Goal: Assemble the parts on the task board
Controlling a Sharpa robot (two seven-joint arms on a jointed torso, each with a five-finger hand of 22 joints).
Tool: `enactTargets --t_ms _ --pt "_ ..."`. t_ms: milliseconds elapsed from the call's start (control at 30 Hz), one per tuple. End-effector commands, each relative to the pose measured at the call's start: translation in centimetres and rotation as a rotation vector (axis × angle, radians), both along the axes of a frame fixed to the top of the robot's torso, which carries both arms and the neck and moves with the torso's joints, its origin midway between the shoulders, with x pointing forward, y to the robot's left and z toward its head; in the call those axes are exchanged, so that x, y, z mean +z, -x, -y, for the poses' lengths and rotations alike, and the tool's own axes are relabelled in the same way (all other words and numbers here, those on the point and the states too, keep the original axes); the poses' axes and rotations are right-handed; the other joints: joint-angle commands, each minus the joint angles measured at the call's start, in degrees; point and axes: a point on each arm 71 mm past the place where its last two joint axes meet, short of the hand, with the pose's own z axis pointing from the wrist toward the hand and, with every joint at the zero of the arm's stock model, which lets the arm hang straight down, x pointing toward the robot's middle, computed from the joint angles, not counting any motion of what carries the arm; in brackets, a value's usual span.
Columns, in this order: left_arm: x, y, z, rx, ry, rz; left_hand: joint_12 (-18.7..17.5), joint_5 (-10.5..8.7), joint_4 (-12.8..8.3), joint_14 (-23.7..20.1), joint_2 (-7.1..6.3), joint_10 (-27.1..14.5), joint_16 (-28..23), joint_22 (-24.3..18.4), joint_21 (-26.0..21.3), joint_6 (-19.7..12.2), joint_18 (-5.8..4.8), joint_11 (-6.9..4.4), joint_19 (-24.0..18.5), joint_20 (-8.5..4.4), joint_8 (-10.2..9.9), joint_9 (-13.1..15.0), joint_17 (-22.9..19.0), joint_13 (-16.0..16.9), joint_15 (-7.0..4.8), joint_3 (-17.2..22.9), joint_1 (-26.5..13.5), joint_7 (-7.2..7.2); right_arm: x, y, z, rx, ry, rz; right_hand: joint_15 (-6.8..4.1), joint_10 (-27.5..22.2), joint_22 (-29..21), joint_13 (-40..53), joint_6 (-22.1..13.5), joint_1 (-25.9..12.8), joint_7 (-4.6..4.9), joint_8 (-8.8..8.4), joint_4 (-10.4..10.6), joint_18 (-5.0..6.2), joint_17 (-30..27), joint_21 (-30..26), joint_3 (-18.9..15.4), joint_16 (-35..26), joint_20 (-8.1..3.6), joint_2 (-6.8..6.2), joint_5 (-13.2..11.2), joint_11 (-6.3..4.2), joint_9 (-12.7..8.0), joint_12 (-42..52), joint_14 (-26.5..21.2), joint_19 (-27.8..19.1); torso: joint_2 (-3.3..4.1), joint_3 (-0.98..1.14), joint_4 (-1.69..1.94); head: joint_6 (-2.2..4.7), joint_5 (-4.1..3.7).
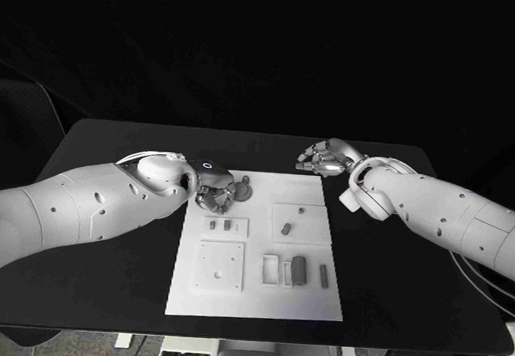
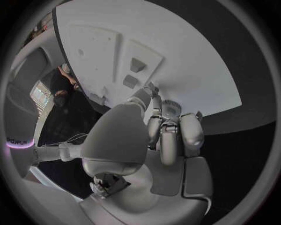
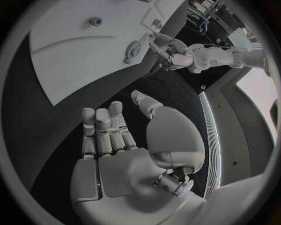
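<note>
The white task board [image 1: 262, 304] lies in the middle of the black table. My left hand [image 1: 216, 196] is over the board's far left corner, fingers curled in. Beside it a round grey toothed part [image 1: 245, 192] lies flat on the board. The part's ridged rim [image 2: 171, 107] sits near the fingers of that hand [image 2: 166, 136]. From the right wrist, the disc [image 3: 133, 49] is beside the left hand [image 3: 173, 51]. My right hand [image 1: 324, 159] hovers over the bare table just past the board's far edge. Its fingers [image 3: 105, 131] lie side by side, thumb apart, holding nothing.
Two small grey parts [image 1: 220, 224] sit on a raised plate near the left hand, also seen from the left wrist [image 2: 137, 64]. Another part [image 1: 288, 228] lies at mid board. Nearer me are a square plate [image 1: 220, 265], open slots and dark bars [image 1: 299, 270].
</note>
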Motion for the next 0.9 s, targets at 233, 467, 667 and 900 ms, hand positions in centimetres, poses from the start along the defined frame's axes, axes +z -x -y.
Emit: enactTargets --t_ms 233,467,667,900 --pt "-0.73 0.32 0.47 -0.013 -0.008 -0.031 -0.35 0.18 0.02 -0.43 0.52 -0.39 2.49 0.09 8.07 3.01 2.49 -0.11 -0.14 -0.36 0.19 -0.02 7.00 -1.61 0.01 0.45 0.07 2.68 -0.03 0.03 -0.14 0.012 0.000 -0.003 -0.08 -0.47 -0.08 -0.10 -0.05 -0.58 0.54 0.30 0.08 -0.62 -0.07 1.56 0.27 0.25 -0.04 -0.04 -0.28 0.09 -0.07 0.22 -0.35 -0.21 0.09 0.01 -0.11 -0.14 -0.15" --pt "-0.87 0.28 0.26 -0.004 -0.020 -0.044 -0.35 0.17 0.03 -0.27 0.50 -0.40 2.57 0.10 8.06 3.00 2.49 -0.11 -0.15 -0.36 0.17 -0.02 7.17 -1.60 0.01 0.46 0.05 2.69 -0.03 0.03 -0.11 0.011 0.000 -0.002 -0.08 -0.47 -0.09 -0.10 -0.05 -0.59 0.54 0.31 0.08 -0.62 -0.08 1.57 0.28 0.25 -0.04 -0.04 -0.28 0.09 -0.07 0.22 -0.35 -0.21 0.02 0.04 0.00 -0.20 -0.21" --pt "-0.88 0.27 0.04 0.000 -0.022 -0.045 -0.35 0.15 0.04 -0.15 0.36 -0.43 2.64 0.12 8.06 2.95 2.49 -0.11 -0.17 -0.35 0.11 -0.05 7.31 -1.60 0.01 0.45 -0.03 2.71 -0.03 0.03 -0.03 0.010 0.001 -0.002 -0.08 -0.47 -0.09 -0.11 -0.05 -0.59 0.54 0.31 0.07 -0.62 -0.08 1.57 0.28 0.26 -0.04 -0.04 -0.28 0.09 -0.07 0.22 -0.35 -0.21 0.00 -0.01 0.02 -0.27 -0.22" --pt "-0.84 0.35 0.25 -0.006 -0.009 -0.048 -0.34 0.12 0.01 -0.06 -0.08 -0.47 2.71 0.18 8.04 2.85 2.49 -0.10 -0.22 -0.34 -0.02 -0.11 7.41 -1.57 0.02 0.40 -0.17 2.74 -0.02 0.03 -0.10 0.011 0.000 -0.002 -0.08 -0.47 -0.09 -0.11 -0.05 -0.60 0.54 0.31 0.07 -0.62 -0.08 1.57 0.29 0.26 -0.04 -0.04 -0.28 0.09 -0.07 0.23 -0.35 -0.21 -0.01 -0.04 0.01 -0.26 -0.19"
